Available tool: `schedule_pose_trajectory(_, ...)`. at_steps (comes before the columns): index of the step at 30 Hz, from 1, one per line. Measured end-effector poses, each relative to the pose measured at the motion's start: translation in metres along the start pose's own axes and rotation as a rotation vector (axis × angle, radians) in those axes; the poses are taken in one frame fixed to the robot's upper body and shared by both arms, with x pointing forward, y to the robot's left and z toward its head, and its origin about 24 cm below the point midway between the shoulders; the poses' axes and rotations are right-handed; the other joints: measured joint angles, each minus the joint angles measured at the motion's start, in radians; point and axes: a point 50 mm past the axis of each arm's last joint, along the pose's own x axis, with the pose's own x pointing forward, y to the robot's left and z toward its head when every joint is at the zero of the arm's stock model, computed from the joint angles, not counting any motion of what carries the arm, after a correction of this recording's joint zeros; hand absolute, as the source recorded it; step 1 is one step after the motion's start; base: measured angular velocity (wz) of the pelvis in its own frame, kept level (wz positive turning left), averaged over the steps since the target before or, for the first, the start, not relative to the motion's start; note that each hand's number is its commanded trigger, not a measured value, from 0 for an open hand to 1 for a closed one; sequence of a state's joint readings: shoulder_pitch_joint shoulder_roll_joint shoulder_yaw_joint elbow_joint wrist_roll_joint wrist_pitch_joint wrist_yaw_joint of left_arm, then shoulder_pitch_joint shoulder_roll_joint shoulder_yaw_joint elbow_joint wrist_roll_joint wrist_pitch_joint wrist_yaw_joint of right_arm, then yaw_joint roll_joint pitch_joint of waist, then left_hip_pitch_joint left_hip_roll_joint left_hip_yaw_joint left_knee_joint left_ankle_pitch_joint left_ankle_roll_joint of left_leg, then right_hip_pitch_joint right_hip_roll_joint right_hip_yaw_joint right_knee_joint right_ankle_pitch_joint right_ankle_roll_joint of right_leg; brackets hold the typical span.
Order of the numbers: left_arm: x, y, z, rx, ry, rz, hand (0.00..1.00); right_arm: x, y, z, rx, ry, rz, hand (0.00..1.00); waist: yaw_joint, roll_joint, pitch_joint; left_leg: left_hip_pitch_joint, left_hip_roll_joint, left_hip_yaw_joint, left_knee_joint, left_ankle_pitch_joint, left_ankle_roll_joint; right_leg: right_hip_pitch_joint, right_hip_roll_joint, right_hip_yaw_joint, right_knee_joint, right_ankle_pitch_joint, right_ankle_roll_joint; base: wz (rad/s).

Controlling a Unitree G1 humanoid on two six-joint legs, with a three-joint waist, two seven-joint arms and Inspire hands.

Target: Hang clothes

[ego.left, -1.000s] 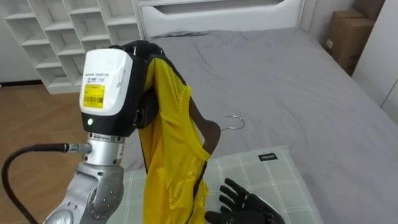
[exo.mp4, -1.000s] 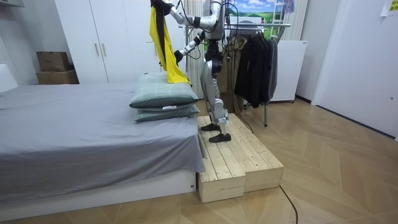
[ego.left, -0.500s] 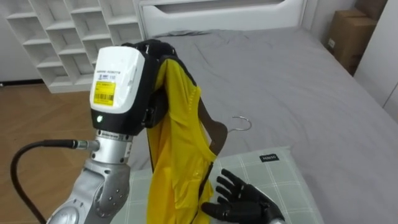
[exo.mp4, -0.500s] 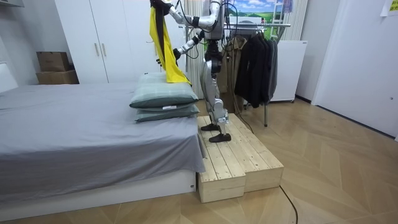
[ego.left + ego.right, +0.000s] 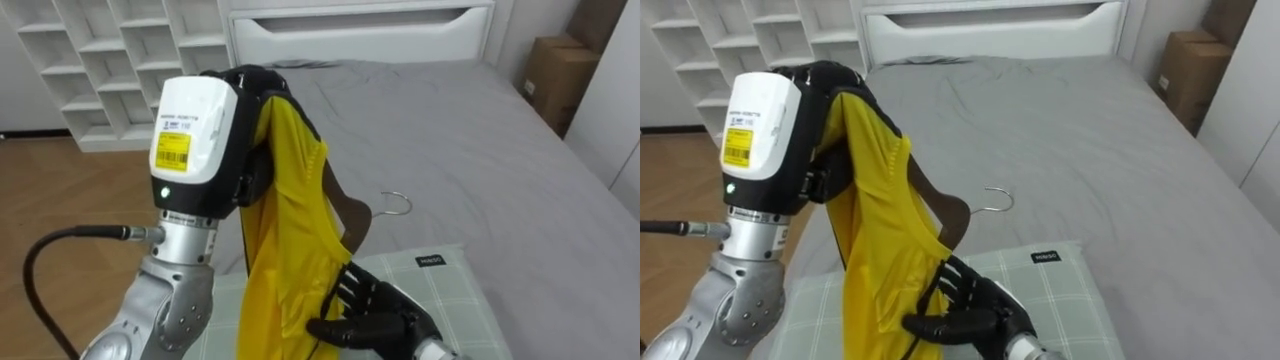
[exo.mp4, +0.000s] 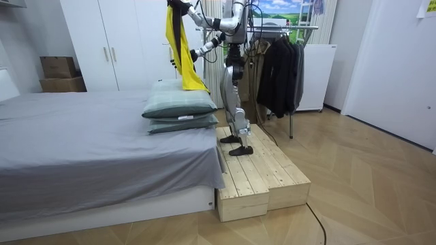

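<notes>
My left hand [image 5: 243, 80] is raised high and shut on the top of a yellow garment [image 5: 285, 230], which hangs down over the pillows. A brown wooden hanger [image 5: 350, 215] sticks out of the garment's right side, its metal hook [image 5: 398, 203] pointing right. My right hand [image 5: 375, 315] is low, open with its fingers straight, against the garment's lower right edge just below the hanger. In the room view I stand on a wooden platform [image 6: 259, 177] at the bedside, holding the garment [image 6: 178, 47] up over the pillows.
Green checked pillows [image 5: 450, 300] lie under the garment on the grey bed [image 5: 480, 150]. White cubby shelves [image 5: 110, 60] stand at the far left, a cardboard box [image 5: 550, 70] at the far right. A rack of dark clothes [image 6: 279, 64] is behind me.
My right hand has risen and moved left until it reaches the garment's lower edge. The left hand, still holding the garment, has shifted slightly right.
</notes>
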State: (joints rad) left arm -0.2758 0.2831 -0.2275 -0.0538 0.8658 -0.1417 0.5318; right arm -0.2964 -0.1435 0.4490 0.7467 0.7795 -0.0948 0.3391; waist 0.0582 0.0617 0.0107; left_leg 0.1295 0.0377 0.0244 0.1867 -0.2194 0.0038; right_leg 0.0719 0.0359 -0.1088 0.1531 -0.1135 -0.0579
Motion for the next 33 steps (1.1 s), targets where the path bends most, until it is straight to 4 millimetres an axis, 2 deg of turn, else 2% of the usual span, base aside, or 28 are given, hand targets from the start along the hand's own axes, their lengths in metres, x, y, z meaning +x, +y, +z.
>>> schedule_pose_trajectory(4,-0.001,-0.003,0.003,-0.008,-0.008,-0.006,1.00,0.006,0.014,0.009,0.008,-0.050,0.046,0.00,0.001,-0.002,0.0012,0.003,0.000,-0.001,-0.001,0.000,0.000,0.006,0.000,-0.005,-0.002,0.000,0.000,0.04)
schedule_pose_trajectory(14,-0.002,-0.008,0.008,-0.033,0.014,-0.002,1.00,0.011,0.027,0.008,0.041,-0.053,0.053,0.00,0.009,-0.009,0.0060,-0.002,-0.008,0.000,0.000,0.000,0.000,-0.001,-0.001,0.000,-0.002,0.000,0.000,0.00)
schedule_pose_trajectory(15,-0.002,-0.008,0.008,-0.035,0.019,0.005,1.00,0.011,0.029,0.008,0.036,-0.051,0.055,0.06,0.011,-0.010,0.0061,-0.001,-0.008,0.002,0.000,0.000,0.000,-0.002,0.000,0.002,-0.001,0.000,0.000,-0.04)
schedule_pose_trajectory(16,-0.002,-0.008,0.008,-0.035,0.020,0.006,1.00,0.011,0.029,0.008,0.032,-0.049,0.057,0.69,0.011,-0.010,0.0060,-0.001,-0.008,0.002,0.000,0.000,0.000,-0.002,0.000,0.003,0.000,0.000,0.000,-0.04)
schedule_pose_trajectory(17,-0.002,-0.008,0.008,-0.035,0.022,0.009,1.00,0.012,0.031,0.008,0.028,-0.049,0.062,1.00,0.011,-0.010,0.0061,-0.001,-0.008,0.003,0.000,0.000,0.000,-0.002,0.000,0.004,0.000,0.000,0.000,-0.03)
schedule_pose_trajectory(23,-0.002,-0.008,0.006,-0.025,0.039,0.017,1.00,0.012,0.034,0.006,0.018,-0.040,0.063,1.00,0.026,-0.010,0.0059,0.002,-0.008,0.006,-0.001,0.000,0.000,-0.003,0.000,0.007,0.001,0.000,0.000,-0.03)
schedule_pose_trajectory(33,-0.003,-0.009,0.005,-0.018,0.054,0.019,1.00,0.013,0.036,0.007,0.008,-0.037,0.074,1.00,0.031,-0.012,0.0070,0.002,-0.008,0.005,-0.004,0.000,0.000,-0.003,-0.001,0.003,0.001,0.000,0.000,0.00)
